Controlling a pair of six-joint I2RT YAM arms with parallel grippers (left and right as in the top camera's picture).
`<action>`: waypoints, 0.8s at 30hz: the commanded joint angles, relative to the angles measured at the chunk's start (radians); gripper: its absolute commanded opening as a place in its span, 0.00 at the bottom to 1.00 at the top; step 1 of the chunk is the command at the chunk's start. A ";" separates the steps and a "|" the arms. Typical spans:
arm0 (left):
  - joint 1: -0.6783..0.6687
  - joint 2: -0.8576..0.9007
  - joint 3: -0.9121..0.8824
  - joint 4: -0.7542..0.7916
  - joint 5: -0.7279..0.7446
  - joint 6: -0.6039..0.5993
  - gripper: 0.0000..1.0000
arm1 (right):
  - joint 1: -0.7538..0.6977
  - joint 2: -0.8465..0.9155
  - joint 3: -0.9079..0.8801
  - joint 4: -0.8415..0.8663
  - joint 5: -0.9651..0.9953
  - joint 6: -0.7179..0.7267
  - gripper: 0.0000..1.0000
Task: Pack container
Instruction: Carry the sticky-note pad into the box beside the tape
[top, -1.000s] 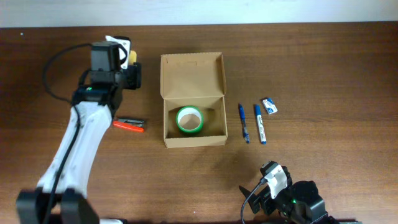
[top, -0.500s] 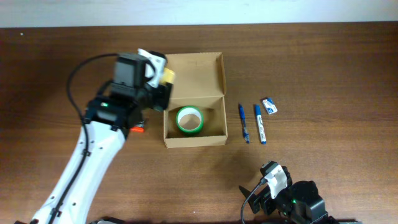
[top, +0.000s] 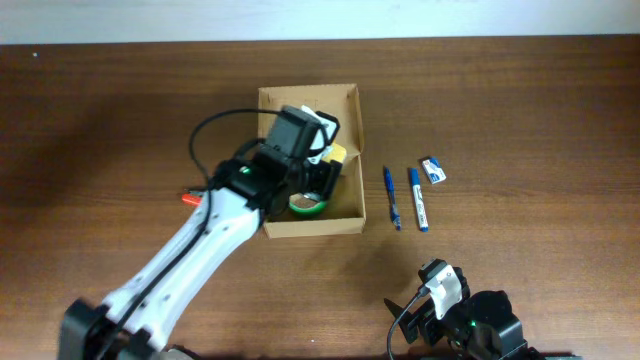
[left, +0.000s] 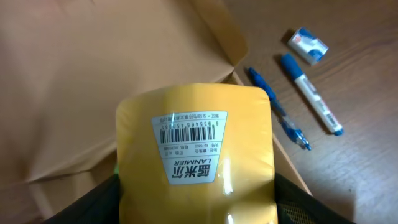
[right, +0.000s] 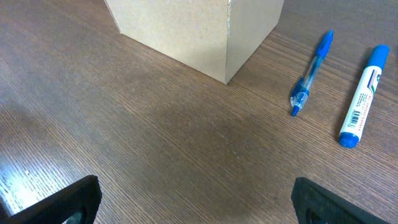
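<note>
A green tape roll (top: 305, 207) lay inside the tan rectangular cardboard box (top: 315, 226), with a small yellow labelled item (top: 338, 153) above its three-o'clock side. Outside at three o'clock lay a slim blue pen (top: 391, 197), then a blue marker (top: 417, 198).

Shows tan cardboard container (right: 199, 31) corner at top; blue pen (right: 311, 74) and blue marker (right: 364, 96) lying near its right on wooden table (right: 155, 143).

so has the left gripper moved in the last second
Yes. The left gripper, holding the yellow packet, has swung right, from the table left of the box to over its open inside, above the green tape.
</note>
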 joint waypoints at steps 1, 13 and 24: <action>-0.020 0.052 0.018 0.023 0.006 -0.076 0.68 | 0.008 -0.011 -0.007 0.003 -0.005 0.008 0.99; -0.076 0.184 0.018 0.079 -0.030 -0.219 0.69 | 0.008 -0.011 -0.007 0.003 -0.005 0.008 0.99; -0.076 0.185 0.018 0.061 -0.064 -0.299 0.69 | 0.008 -0.011 -0.007 0.003 -0.005 0.008 0.99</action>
